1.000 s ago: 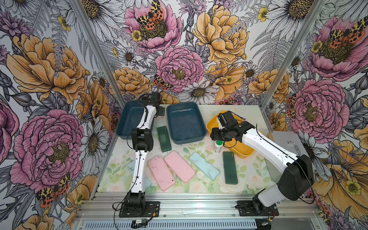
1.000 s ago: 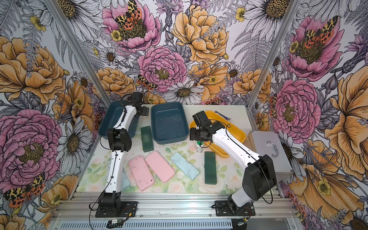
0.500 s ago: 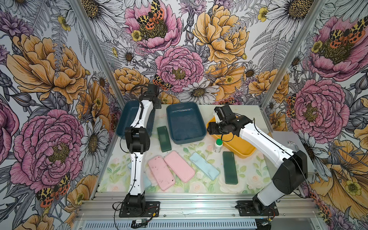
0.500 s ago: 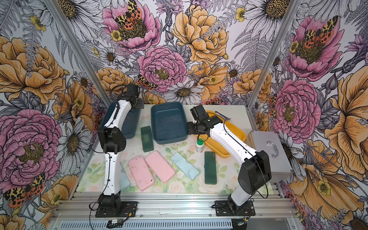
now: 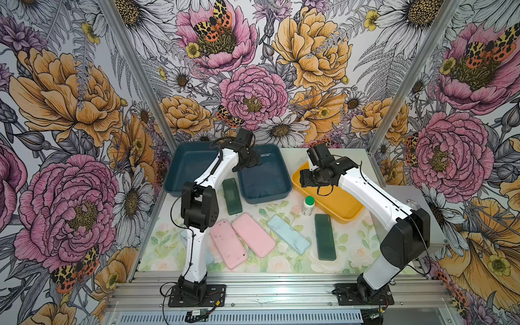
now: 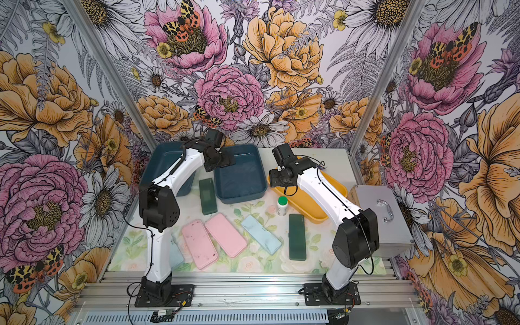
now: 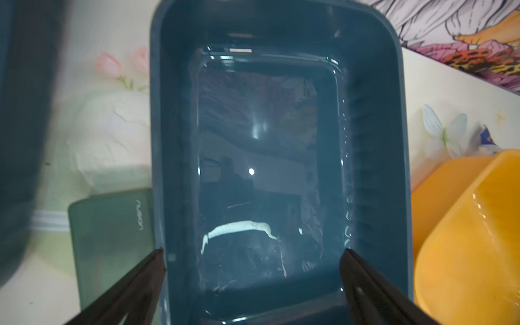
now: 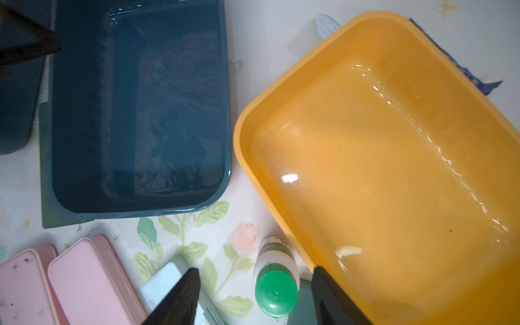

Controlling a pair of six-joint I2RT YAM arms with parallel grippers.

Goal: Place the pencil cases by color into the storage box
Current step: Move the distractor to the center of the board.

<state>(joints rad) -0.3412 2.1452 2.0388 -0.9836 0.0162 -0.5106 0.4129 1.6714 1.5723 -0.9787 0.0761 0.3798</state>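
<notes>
Right tool (image 8: pixel 256 269) has drawn back (released, like left tool (image 7: pixel 253 250)); flat, rounded pencil cases (image 5: pixel 253 235) lie scattered.

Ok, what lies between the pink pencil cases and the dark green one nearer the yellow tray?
A light blue pencil case lies flat there at a slant. It shows in both top views.

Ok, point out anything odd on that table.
A white bottle with a green cap stands upright among the pencil cases, beside the yellow tray; it is no case. One pink case carries dark specks.
</notes>
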